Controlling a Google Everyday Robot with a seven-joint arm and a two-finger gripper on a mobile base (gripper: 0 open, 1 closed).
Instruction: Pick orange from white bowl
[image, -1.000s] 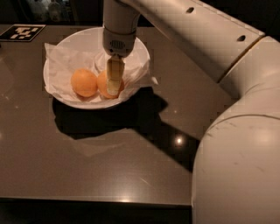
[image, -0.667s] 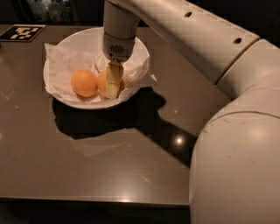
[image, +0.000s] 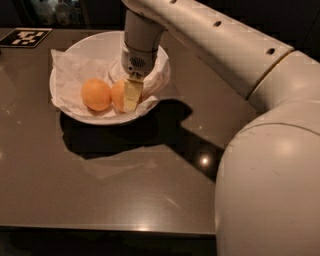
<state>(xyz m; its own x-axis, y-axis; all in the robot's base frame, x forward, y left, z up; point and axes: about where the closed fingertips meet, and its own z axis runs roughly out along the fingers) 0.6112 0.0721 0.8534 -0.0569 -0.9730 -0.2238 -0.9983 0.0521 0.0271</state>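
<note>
The white bowl (image: 65, 107) stands at the back left of the dark table, lined with crumpled white paper. Two oranges lie in it side by side. The left orange (image: 96, 94) is in full view. The right orange (image: 118, 95) is partly hidden behind my gripper (image: 131, 98). The gripper reaches straight down into the bowl from above and sits right at the right orange, touching or nearly touching it. The white arm runs from the gripper to the right foreground.
A black-and-white marker tag (image: 25, 37) lies on the table at the back left corner. The table's front edge (image: 100, 229) runs along the bottom. The robot's large white arm and body (image: 270, 185) fill the right side of the view.
The gripper has moved a little lower into the bowl, down beside the right orange. The oranges and the bowl have not moved.
</note>
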